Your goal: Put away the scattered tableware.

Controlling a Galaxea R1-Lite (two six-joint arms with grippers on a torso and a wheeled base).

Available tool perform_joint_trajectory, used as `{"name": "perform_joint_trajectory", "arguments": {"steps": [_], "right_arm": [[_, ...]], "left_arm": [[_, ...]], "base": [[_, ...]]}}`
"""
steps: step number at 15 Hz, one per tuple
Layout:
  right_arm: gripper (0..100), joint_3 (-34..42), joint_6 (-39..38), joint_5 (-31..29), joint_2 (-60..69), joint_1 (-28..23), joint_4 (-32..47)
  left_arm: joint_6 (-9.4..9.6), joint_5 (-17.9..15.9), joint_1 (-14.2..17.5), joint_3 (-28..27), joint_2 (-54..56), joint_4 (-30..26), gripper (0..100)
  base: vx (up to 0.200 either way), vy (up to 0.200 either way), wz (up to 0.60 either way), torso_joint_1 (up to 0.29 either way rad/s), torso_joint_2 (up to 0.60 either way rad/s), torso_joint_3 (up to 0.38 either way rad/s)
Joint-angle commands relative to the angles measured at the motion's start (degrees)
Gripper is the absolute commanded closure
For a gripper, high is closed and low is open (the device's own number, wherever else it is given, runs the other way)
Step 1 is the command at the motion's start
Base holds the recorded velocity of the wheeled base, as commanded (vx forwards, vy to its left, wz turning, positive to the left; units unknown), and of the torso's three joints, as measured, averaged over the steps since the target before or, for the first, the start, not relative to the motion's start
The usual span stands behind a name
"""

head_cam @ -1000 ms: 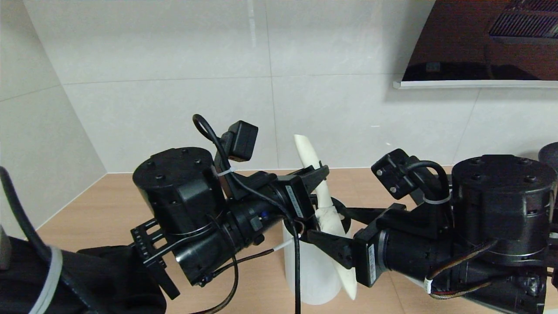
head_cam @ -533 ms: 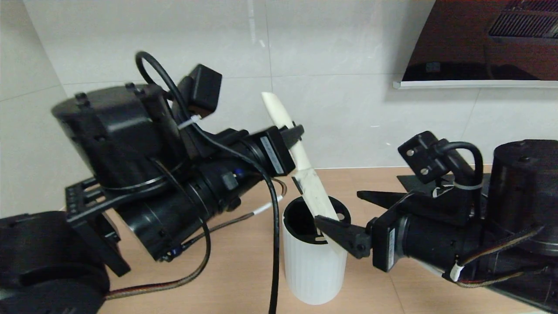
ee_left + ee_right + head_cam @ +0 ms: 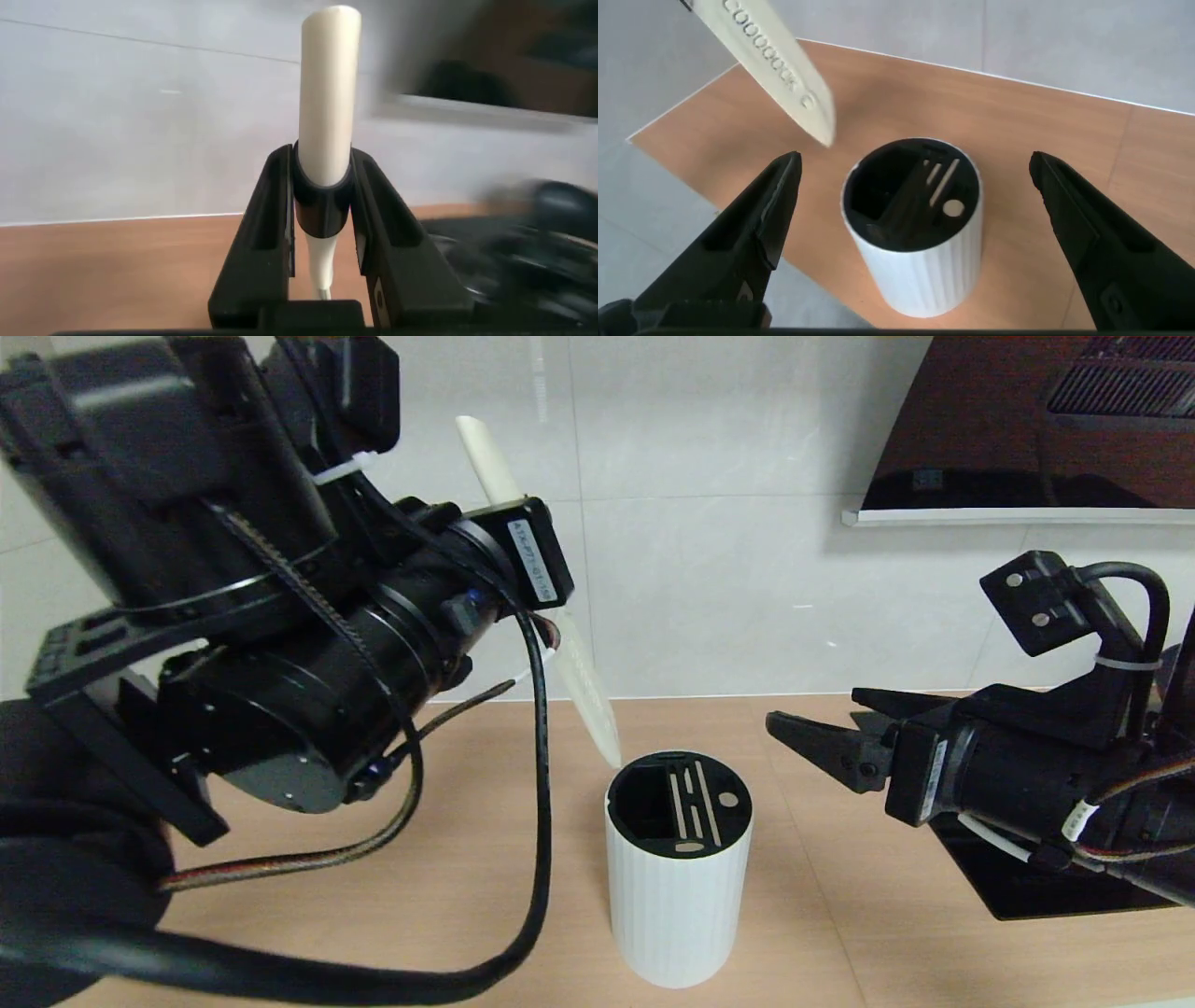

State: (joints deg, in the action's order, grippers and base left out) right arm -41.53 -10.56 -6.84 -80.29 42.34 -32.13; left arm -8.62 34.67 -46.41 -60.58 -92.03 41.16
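Though lower before, knife now above holder.

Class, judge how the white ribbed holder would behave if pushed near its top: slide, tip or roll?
The holder stands tall on a narrow base, so a high push would probably tip it. Its round wall would likely let it roll on the counter only once tipped over. Hollow inside, so probably light.

Bright, even light falls from above; a pale glare streak runs down the wall tiles, the glossy dark panel carries dim reflections, and a soft shadow lies on the tiles beneath it
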Motion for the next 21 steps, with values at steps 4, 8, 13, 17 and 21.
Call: {"name": "perform_joint_trajectory", "arguments": {"steps": [4, 8, 13, 17, 21], "right_arm": [[0, 0.1, 0.1, 0.0, -0.1, -0.2, 0.0], [0, 0.3, 0.1, 0.0, -0.5, -0.2, 0.0], [0, 0.6, 0.1, 0.0, -1.2, -0.2, 0.0], [0, 0.8, 0.1, 0.0, -1.8, -0.2, 0.0], [0, 1.1, 0.1, 0.0, -2.3, -0.2, 0.0]], "left_arm": [[2.03, 5.4, -3.6, 0.2, -8.7, 5.2, 100], [1.59, 5.6, -4.9, 0.9, -13.4, 6.2, 100], [1.76, 5.6, -4.9, 0.9, -17.0, 9.7, 100], [1.59, 5.6, -4.9, 1.8, -19.6, 9.7, 100], [0.88, 5.6, -4.9, 2.6, -23.4, 9.9, 100]], "base": [[0.000, 0.000, 0.00, 0.000, 0.00, 0.000], [0.000, 0.000, 0.00, 0.000, 0.00, 0.000], [0.000, 0.000, 0.00, 0.000, 0.00, 0.000], [0.000, 0.000, 0.00, 0.000, 0.00, 0.000], [0.000, 0.000, 0.00, 0.000, 0.00, 0.000]]}}
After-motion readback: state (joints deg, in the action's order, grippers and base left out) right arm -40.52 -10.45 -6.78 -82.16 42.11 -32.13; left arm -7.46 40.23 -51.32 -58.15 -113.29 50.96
